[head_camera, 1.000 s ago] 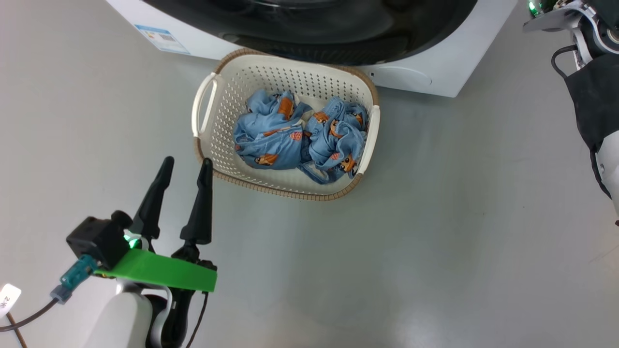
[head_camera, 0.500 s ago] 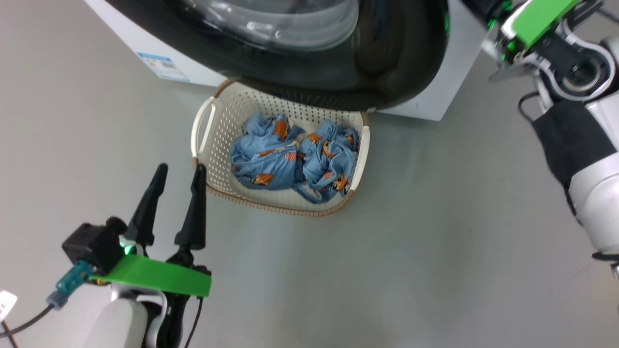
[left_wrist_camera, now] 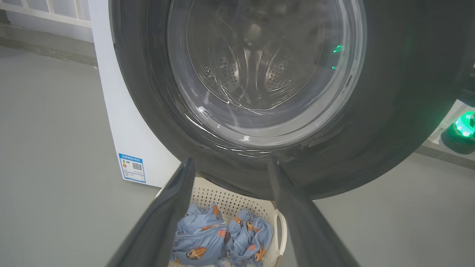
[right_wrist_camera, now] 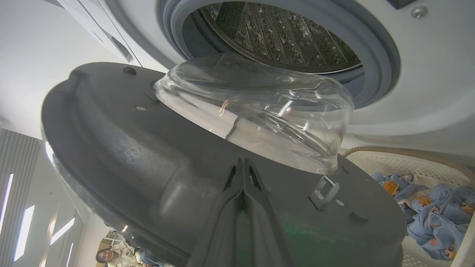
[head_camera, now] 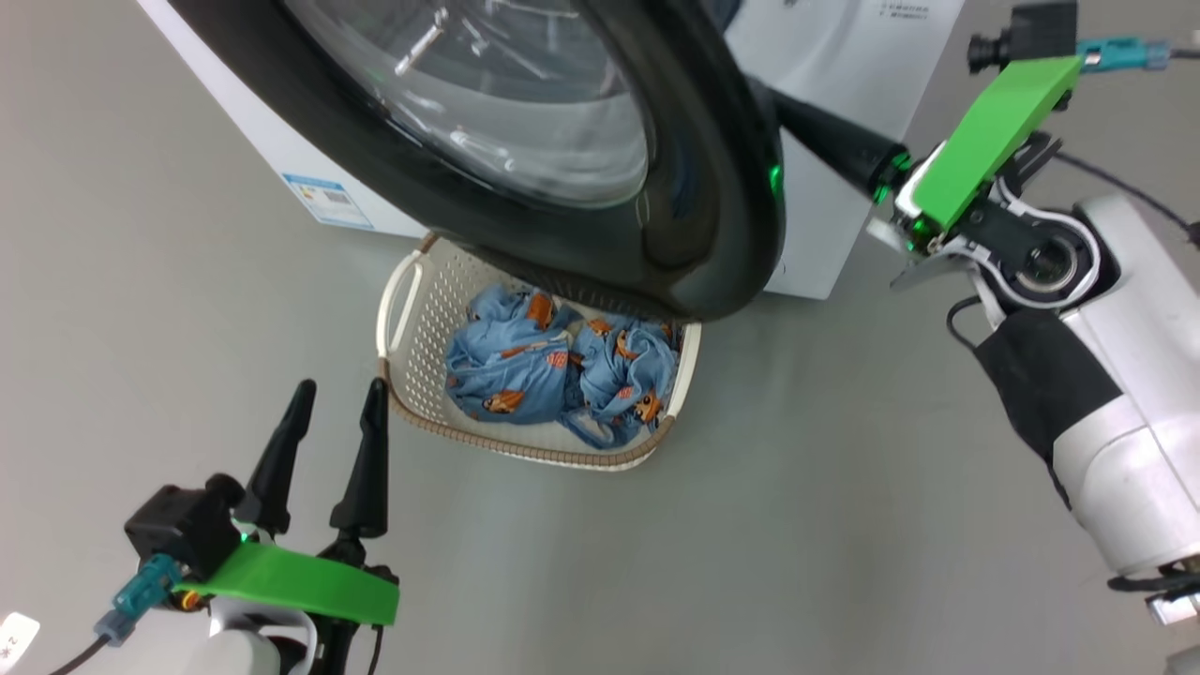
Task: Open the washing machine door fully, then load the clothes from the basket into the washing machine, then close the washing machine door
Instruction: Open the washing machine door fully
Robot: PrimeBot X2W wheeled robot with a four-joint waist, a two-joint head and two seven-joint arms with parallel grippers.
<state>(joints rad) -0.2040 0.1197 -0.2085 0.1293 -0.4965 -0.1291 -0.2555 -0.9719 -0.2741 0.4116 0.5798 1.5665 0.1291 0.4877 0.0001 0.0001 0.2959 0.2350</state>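
- Standing partly open, the washing machine door [head_camera: 525, 150] is not yet swung fully wide; the right gripper [right_wrist_camera: 243, 165] has its fingers pressed together, tips against the door's inner face.
- All the clothes [head_camera: 553, 375] lie in the basket [head_camera: 405, 309]; loading and closing are left.
- The left gripper [head_camera: 339, 392] hovers spread and empty just beside the basket.
- The door's rim overhangs the basket's far edge; the nearer floor [head_camera: 844, 487] gives room.

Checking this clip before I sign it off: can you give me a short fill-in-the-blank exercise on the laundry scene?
1. The blue clothes lie in the white ____.
2. The left gripper beside it is ____ and holds nothing.
3. The shut right gripper reaches behind the washing machine's half-open ____.
Missing words: basket; open; door.
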